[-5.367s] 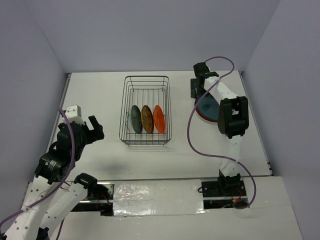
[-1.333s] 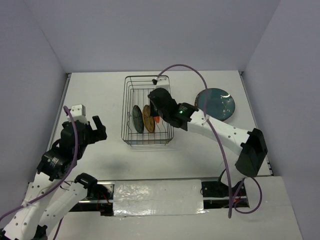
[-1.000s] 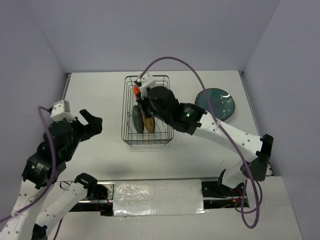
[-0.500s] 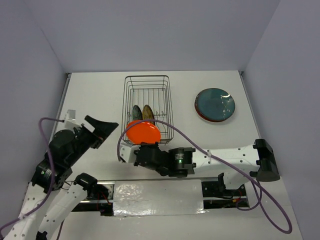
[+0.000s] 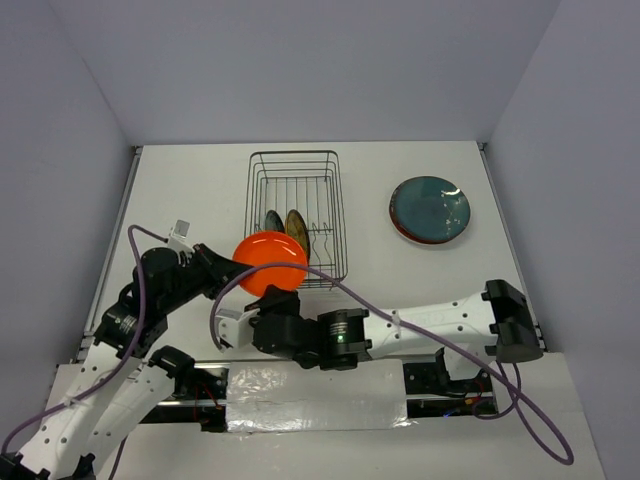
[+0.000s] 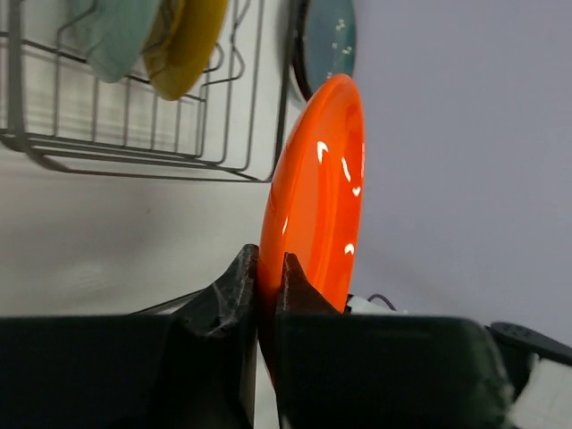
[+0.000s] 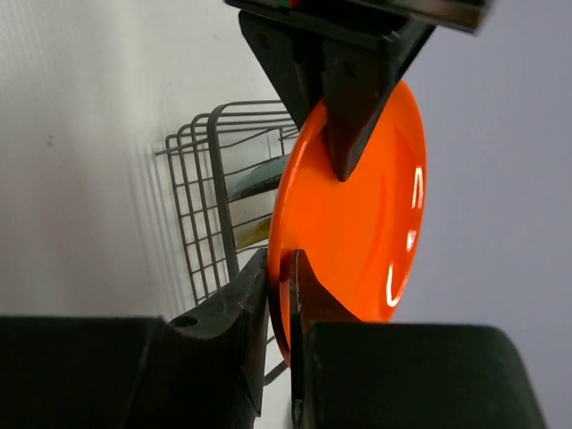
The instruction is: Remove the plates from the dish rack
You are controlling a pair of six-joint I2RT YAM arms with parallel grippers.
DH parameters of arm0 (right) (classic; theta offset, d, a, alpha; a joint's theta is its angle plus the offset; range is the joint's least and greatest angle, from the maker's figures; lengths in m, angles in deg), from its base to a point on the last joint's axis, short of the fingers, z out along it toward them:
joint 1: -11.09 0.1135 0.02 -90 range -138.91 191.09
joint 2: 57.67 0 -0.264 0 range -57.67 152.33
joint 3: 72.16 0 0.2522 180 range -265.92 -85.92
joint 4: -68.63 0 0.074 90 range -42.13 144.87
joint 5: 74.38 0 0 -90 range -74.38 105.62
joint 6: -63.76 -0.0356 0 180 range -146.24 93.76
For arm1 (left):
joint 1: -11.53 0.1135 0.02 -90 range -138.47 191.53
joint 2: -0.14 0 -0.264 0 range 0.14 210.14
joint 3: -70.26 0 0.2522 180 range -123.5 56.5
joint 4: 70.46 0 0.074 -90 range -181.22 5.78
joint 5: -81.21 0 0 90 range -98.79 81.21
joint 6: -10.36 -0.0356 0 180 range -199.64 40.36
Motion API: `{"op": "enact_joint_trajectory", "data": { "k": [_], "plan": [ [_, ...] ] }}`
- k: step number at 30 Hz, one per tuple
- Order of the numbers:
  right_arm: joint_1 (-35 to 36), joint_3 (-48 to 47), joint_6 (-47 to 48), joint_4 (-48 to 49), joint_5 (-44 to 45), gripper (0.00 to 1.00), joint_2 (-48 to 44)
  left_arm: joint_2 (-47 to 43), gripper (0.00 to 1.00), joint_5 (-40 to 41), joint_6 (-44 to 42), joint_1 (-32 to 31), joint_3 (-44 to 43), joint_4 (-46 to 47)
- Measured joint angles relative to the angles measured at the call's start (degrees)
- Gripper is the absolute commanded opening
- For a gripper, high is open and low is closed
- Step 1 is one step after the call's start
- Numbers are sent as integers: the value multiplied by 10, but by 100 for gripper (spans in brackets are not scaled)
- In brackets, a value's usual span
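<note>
While I am watching the overhead feed, both arms are gripping the same small orange plate (image 5: 270, 262). It is hanging just beside the near left corner of the dish rack (image 5: 295, 185), and I cannot tell whether it is touching the wire.

The left gripper (image 5: 228, 268) is reaching in from the left, and its jaws are pinching together on the plate's left edge. On the left wrist feed I am seeing its two dark fingers (image 6: 239, 281) pressing on either face of the rim, with the plate standing on edge between them. The right gripper (image 5: 272, 305) is sitting at the plate's near side, and its jaws are likewise clamping the rim. The right wrist feed is showing me its fingers (image 7: 255, 286) squeezing the lower edge while the left arm's fingers are biting the opposite edge above.

Two plates are standing on edge in the near half of the rack, side by side among the prongs: a dark teal plate (image 5: 272, 222) and a yellow-brown plate (image 5: 296, 230).

Well apart to the right, a large teal-blue plate (image 5: 430, 207) is lying flat on the white table (image 5: 190, 190). It is resting on another plate whose red rim (image 5: 400, 232) is peeking out along the near left edge.
</note>
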State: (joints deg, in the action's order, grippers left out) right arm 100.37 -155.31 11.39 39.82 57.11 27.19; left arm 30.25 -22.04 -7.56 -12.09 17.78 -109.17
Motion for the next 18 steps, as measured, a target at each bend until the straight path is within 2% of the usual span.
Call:
{"op": "enact_joint_trajectory", "data": {
  "k": [1,2,4,5,6,10,13,18],
  "plan": [
    [3,-6,10,-2,15,14,14,0,0,5,1,1,-1,-11],
    [4,-8,12,-2,22,48,24,3,0,14,-2,1,-4,-23],
    [3,-9,5,6,28,78,37,7,0,31,-20,0,-16,-51],
    [2,-9,-1,11,30,97,38,7,0,41,-31,-1,-26,-64],
    [1,-8,-7,21,33,100,37,4,0,56,-39,-2,-38,-77],
    [-6,13,-38,68,42,100,-2,-10,0,157,-60,-3,-89,-113],
    [-13,57,-76,91,45,100,-76,-4,0,242,-62,-3,-131,-134],
    [-32,134,-153,113,50,100,-233,70,0,369,-61,-3,-203,-158]
  ]
}}
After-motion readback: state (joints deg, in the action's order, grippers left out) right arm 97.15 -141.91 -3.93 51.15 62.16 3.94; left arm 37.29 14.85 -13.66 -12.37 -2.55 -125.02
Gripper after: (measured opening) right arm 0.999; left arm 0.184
